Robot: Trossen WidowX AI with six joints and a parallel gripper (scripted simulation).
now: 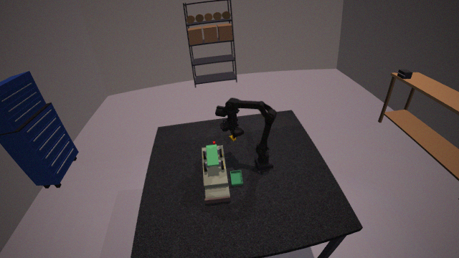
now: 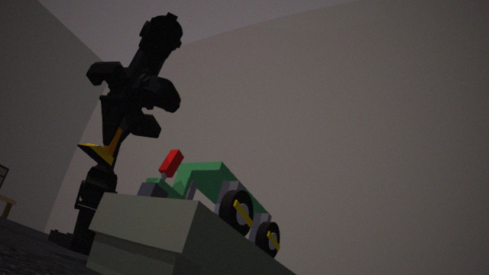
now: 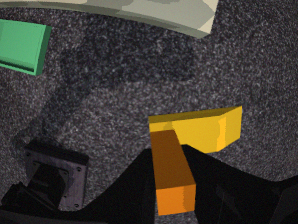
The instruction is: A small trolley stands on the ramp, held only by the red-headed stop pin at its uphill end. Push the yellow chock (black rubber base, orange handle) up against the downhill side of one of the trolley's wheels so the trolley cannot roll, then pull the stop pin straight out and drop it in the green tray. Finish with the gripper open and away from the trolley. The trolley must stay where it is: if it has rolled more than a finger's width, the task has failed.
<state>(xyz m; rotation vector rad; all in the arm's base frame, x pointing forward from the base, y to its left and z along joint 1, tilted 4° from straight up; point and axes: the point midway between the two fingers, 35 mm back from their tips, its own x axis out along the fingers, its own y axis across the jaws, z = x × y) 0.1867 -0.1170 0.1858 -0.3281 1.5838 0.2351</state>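
Observation:
The chock (image 1: pixel 233 138) (image 2: pixel 95 150) (image 3: pixel 207 132) has a yellow body; its orange handle (image 2: pixel 113 141) (image 3: pixel 172 159) is clamped in my gripper (image 1: pixel 234 134) (image 3: pixel 165 153). I hold it in the air, tilted in the exterior view, beyond the ramp's uphill end and toward the arm's side. The green trolley (image 1: pixel 212 155) (image 2: pixel 208 169) stands on the ramp (image 1: pixel 215 180) (image 2: pixel 147 215) (image 3: pixel 192 17), with black wheels (image 2: pixel 228 206). The red-headed stop pin (image 1: pixel 214 142) (image 2: pixel 171 163) is upright at its uphill end. The green tray (image 1: pixel 232 178) (image 3: pixel 45 50) lies beside the ramp. Wheels on the far side are hidden in the exterior view.
The arm's base (image 1: pixel 263 164) (image 3: pixel 77 172) stands on the black table (image 1: pixel 287 201), right of the ramp and tray in the top view. The ramp has plain side edges. A blue cabinet, a shelf rack and a wooden bench stand away from the table.

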